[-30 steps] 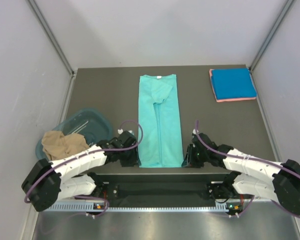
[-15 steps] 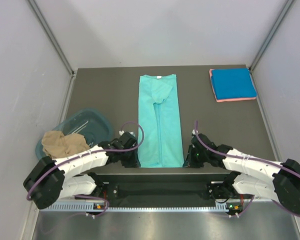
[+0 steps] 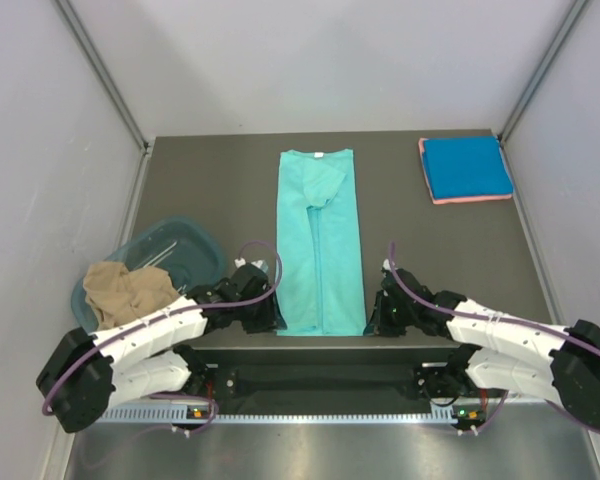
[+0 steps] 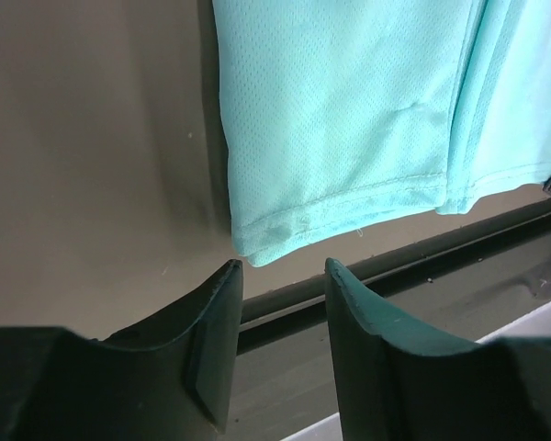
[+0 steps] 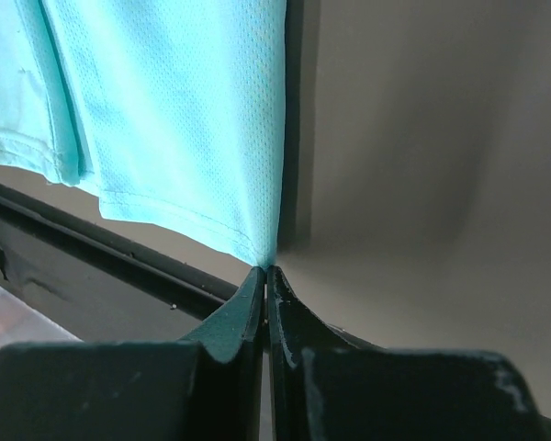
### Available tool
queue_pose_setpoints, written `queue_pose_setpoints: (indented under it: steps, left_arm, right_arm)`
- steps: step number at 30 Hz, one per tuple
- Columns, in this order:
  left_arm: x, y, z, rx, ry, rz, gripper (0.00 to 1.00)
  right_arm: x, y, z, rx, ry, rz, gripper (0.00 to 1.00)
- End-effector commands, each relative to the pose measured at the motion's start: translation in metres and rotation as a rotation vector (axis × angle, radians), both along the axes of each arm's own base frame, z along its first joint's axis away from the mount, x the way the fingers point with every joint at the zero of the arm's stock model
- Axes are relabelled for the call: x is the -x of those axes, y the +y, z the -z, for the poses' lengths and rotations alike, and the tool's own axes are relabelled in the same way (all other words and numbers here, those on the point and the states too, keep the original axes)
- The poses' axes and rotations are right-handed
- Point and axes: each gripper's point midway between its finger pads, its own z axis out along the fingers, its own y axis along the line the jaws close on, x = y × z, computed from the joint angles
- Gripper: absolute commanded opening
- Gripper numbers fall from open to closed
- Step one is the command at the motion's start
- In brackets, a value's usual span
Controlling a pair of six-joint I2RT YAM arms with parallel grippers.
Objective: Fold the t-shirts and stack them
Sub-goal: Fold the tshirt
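Far left: a translucent teal tub (image 3: 185,248) sits at the left edge of the table (image 3: 220,180) — a tan t-shirt (image 3: 128,288) lies crumpled over its near rim.
Left arm: the left gripper (image 4: 280,276) is low at the near-left hem corner of the teal-green t-shirt (image 3: 320,240). Its fingers stand moderately apart with nothing between them, and the corner lies just ahead of the gap.
Centre: the teal-green t-shirt lies flat, folded into a long narrow strip, with the collar and white label at the far end and the hem at the table's near edge.
Right arm: the right gripper (image 5: 265,271) is at the near-right hem corner. Its fingers are pressed together and the cloth tapers to a point into the tips — pinched.
Far right: a bright blue t-shirt (image 3: 467,166), folded square, rests on a pink t-shirt (image 3: 470,199) that shows only as an edge.
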Motion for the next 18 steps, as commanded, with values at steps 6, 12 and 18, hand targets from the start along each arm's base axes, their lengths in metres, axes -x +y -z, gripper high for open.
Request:
queue_pose_setpoints:
  steps: [6, 12, 18]
  left_arm:
    - [-0.01, -0.005, 0.001, 0.008, -0.019, -0.024, 0.45]
    - [-0.009, -0.001, 0.014, -0.023, 0.0, -0.031, 0.42]
    - [-0.008, 0.001, 0.014, -0.024, -0.005, -0.035, 0.3]
  right_arm:
    - [-0.005, 0.013, -0.012, -0.056, -0.044, -0.002, 0.0]
    - [-0.002, 0.013, -0.011, -0.059, -0.041, -0.001, 0.0]
    - [-0.001, 0.014, -0.011, -0.069, -0.043, 0.005, 0.0]
